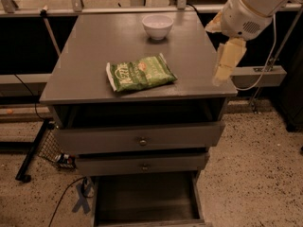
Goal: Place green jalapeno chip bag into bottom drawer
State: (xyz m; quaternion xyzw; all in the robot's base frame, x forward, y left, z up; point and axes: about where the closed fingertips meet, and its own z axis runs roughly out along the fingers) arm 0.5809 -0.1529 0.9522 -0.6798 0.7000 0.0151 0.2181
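Observation:
The green jalapeno chip bag [141, 73] lies flat on the grey cabinet top [90, 46], near its front edge and a little left of centre. The bottom drawer [144, 197] is pulled out at the foot of the cabinet, and its dark floor is bare. My gripper [222, 77] hangs down from the white arm [246, 13] at the upper right, over the right front corner of the cabinet top. It is well to the right of the bag and not touching it. It holds nothing that I can see.
A white bowl [157, 26] stands at the back of the cabinet top. The two upper drawers [142, 138] with brass knobs are slightly pulled out. A black frame and cables [35, 155] lie on the floor at the left. A rail [118, 8] runs behind the cabinet.

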